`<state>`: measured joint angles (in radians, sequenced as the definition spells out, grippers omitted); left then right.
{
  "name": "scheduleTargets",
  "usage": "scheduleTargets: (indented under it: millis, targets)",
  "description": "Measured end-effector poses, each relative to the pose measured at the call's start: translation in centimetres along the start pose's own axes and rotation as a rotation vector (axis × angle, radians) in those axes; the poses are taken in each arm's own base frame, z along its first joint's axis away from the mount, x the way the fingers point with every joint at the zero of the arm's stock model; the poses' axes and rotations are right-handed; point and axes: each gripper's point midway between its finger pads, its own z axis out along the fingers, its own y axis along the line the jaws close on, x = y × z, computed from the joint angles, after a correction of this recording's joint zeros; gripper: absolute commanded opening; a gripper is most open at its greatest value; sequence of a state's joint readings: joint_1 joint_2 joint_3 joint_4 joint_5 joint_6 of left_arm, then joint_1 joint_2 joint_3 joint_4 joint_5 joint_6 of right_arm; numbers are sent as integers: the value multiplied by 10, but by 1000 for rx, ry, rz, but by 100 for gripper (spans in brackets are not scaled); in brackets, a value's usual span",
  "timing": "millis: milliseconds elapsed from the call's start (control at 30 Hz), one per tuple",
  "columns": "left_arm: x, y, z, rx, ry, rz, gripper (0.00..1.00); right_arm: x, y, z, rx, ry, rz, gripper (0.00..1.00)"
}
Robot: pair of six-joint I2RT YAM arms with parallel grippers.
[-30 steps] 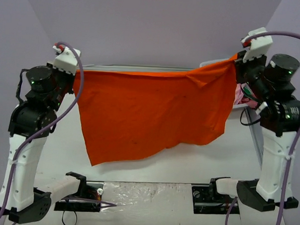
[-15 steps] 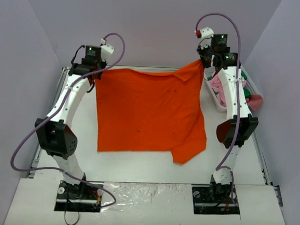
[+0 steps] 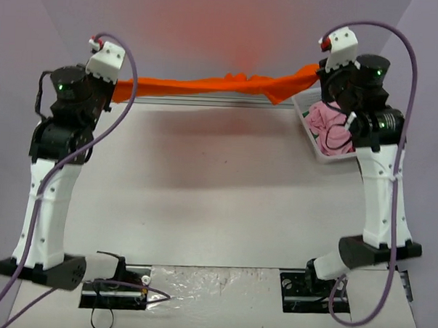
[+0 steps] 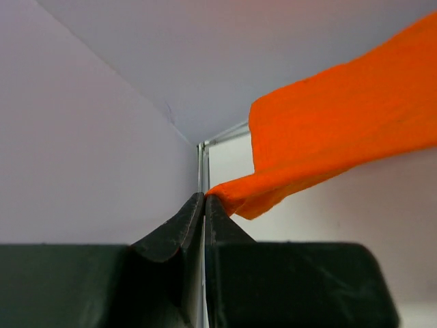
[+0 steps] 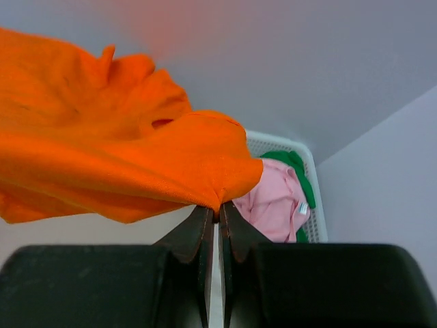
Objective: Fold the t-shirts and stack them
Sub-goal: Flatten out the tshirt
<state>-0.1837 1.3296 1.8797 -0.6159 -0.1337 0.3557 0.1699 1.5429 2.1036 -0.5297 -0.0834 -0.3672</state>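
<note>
Aloft, left gripper [image 4: 205, 199] and right gripper [image 5: 218, 209] pinch opposite ends of one orange shirt [image 3: 215, 84]. One basket [image 5: 273, 143] holds one pink shirt [image 5: 273, 198], one green shirt [image 5: 290, 161].

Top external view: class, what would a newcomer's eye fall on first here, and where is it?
The bright orange t-shirt, stretched as a long band along the far edge of the table, its ends pinched by the left gripper and the right gripper. Next, the white basket at the far right, holding a pink t-shirt and a green t-shirt.
</note>
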Motion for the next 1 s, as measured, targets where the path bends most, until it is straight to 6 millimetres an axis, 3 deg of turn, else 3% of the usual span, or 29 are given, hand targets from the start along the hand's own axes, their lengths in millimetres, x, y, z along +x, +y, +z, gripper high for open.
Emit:
scheduleTargets:
  millis: [67, 133, 267, 300, 333, 367, 400, 500, 600, 700, 800, 833, 867, 900, 933, 967, 1000]
  targets:
    - [22, -4, -19, 13, 20, 27, 2, 12, 6, -29, -12, 4, 0, 0]
    - [55, -15, -32, 43, 77, 64, 2, 35, 16, -54, -30, 26, 0, 0]
    - [136, -51, -40, 174, 234, 146, 2, 100, 44, -81, -96, 134, 3, 2]
    - [156, -63, -43, 228, 278, 166, 5, 119, 52, -86, -123, 173, 4, 10]
    - [180, -77, -44, 299, 336, 186, 18, 134, 59, -92, -146, 209, 6, 53]
    - [199, -91, -49, 376, 386, 209, 36, 146, 65, -98, -166, 239, 10, 67]
    - [218, -106, -59, 473, 432, 238, 67, 155, 70, -105, -186, 266, 0, 72]
    - [242, -133, -98, 703, 502, 274, 73, 164, 76, -126, -223, 296, -20, 78]
    - [231, -141, -128, 838, 467, 297, 75, 150, 71, -135, -223, 274, -38, 79]
    - [198, -138, -134, 875, 363, 304, 76, 128, 63, -129, -218, 233, -53, 77]
    - [172, -137, -122, 869, 286, 284, 73, 120, 62, -102, -227, 235, -62, 63]
    - [169, -138, -114, 859, 283, 268, 68, 123, 63, -90, -234, 249, -62, 51]
    - [168, -138, -104, 836, 284, 247, 54, 129, 66, -76, -245, 271, -62, 43]
    - [168, -138, -88, 804, 293, 226, 49, 137, 70, -59, -260, 302, -58, 33]
    - [170, -138, -74, 779, 304, 210, 46, 147, 74, -42, -275, 330, -54, 12]
    - [175, -140, -60, 759, 325, 195, 45, 158, 78, -25, -291, 364, -51, 2]
    - [183, -144, -41, 749, 362, 176, 37, 173, 85, -8, -309, 408, -39, 0]
